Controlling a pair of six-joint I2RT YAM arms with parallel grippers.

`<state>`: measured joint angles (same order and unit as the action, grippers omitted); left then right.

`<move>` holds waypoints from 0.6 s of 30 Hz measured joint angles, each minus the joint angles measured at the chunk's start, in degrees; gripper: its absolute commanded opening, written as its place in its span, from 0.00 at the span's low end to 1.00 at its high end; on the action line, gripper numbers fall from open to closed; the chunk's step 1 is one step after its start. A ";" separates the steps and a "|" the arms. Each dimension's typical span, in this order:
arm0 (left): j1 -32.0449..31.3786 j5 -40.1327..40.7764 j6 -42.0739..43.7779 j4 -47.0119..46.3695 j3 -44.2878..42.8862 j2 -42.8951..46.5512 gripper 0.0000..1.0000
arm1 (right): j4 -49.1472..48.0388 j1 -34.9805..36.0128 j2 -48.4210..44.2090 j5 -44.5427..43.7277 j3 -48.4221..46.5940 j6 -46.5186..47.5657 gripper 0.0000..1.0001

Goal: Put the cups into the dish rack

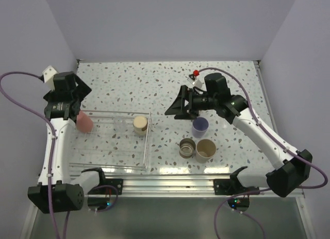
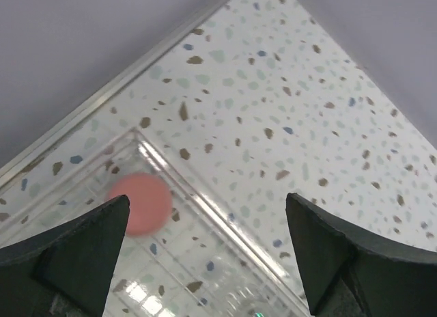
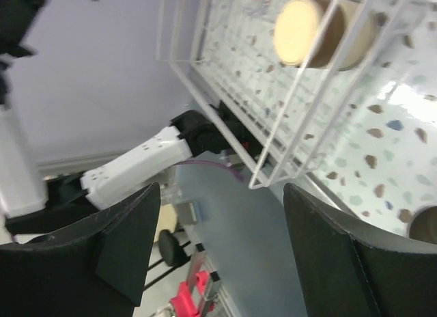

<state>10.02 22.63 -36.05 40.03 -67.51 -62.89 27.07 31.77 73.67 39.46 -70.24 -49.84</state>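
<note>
Closest in, at the lower left of the top view, sits the dish rack, clear-walled with a thin wire grid, flat on the speckled table. Over to lower centre, outside the rack, two cups stand touching side by side: a metallic cup on the left and a tan cup on the right, both mouth up. Just above them in the frame is the lavender cup, also on the bare table.

Back in the rack, three cups are loaded along its upper edge, one of them clear. The cream cup is in the upper right corner, and the right wrist view catches its pale flat end through the wires. The coral cup is in the upper left corner.

Now the arms. The left fingers hang right above that coral cup, spread wide and gripping nothing; the left wrist view shows the coral disc beside one fingertip. The right fingers hover at centre frame, up and left of the lavender cup, pointing toward the rack — also apart, also empty.
</note>
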 measured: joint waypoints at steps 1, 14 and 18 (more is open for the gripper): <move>-3.41 1.07 -0.50 0.83 -2.08 -0.07 0.99 | 2.34 -0.13 0.31 -1.40 -0.87 1.64 0.75; -31.26 3.15 -1.81 6.32 -16.06 -4.68 0.98 | 30.16 -1.57 11.19 -34.10 -16.72 23.96 0.75; -40.00 0.50 -0.96 4.59 -13.07 -6.38 0.98 | 33.35 -1.57 12.44 -40.00 -16.79 27.15 0.74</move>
<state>-29.98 23.14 -37.01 44.62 -80.58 -69.28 60.42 30.20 86.11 -0.54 -87.02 -22.70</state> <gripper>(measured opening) 0.983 0.752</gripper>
